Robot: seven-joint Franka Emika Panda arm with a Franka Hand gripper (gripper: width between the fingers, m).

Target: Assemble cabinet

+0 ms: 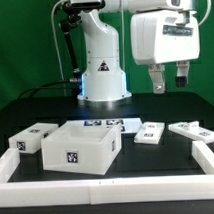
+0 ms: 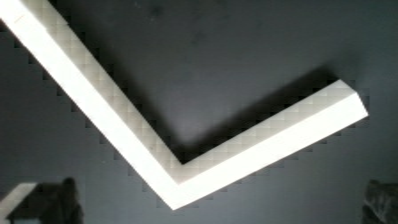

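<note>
Four loose white parts are on view, and none is seen joined to another. The cabinet body [image 1: 86, 148], a large box with a tag on its front face, sits on the black table [image 1: 147, 164] toward the exterior view's left of centre. A white block [image 1: 31, 139] lies just beside it on the exterior view's left; whether the two touch cannot be told. A small panel [image 1: 149, 133] lies flat to the exterior view's right of the body, apart from it, and a second panel [image 1: 193, 130] lies further right, near the white rim [image 1: 108, 191]. The marker board [image 1: 104, 123] lies flat behind the body, in front of the arm's base [image 1: 100, 70].

The gripper [image 1: 170, 86] hangs high toward the exterior view's right, above the two panels and well clear of them. Its fingers stand apart with nothing between them. The wrist view agrees: the fingertips [image 2: 45, 203] sit at the edges of the frame, with only bare table and a corner of the rim between.

Assessment: the assembly appears to be at or near its start. No part is fitted to the body as far as this angle shows; its inside is in view. All fitting work looks outstanding: the block and each panel have to be picked up, carried to the body and seated. The panels lie nearest the gripper, so one of them is the likeliest first pick
</note>
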